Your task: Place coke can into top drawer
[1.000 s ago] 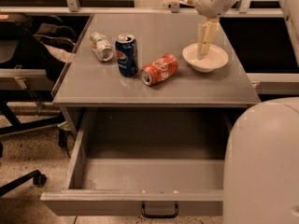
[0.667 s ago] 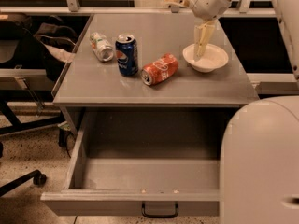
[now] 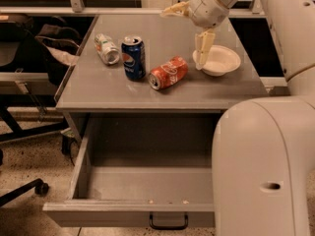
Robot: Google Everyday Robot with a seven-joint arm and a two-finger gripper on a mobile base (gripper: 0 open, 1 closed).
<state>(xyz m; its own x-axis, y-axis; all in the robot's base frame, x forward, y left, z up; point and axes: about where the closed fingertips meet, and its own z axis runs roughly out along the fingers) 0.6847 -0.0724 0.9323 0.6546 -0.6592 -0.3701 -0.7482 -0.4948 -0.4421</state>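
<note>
The coke can [image 3: 168, 73] is red with white script and lies on its side in the middle of the grey cabinet's top. The top drawer [image 3: 130, 211] is pulled wide open below it and is empty, with a small dark handle [image 3: 168, 223] at the middle of its front panel. My gripper [image 3: 202, 65] points down at a slant, open and empty. It hangs just right of the can, over the left rim of a white bowl [image 3: 219, 60].
A blue Pepsi can [image 3: 133, 57] stands upright left of the coke can. A pale silver-green can [image 3: 107, 48] lies on its side further left. My bulky white arm [image 3: 261, 166] fills the right foreground and covers the drawer's right end. An office chair [image 3: 24, 63] stands at left.
My gripper has moved a little to the left, from over the bowl's middle to its left rim, closer to the coke can. The cans and the drawer have not moved.
</note>
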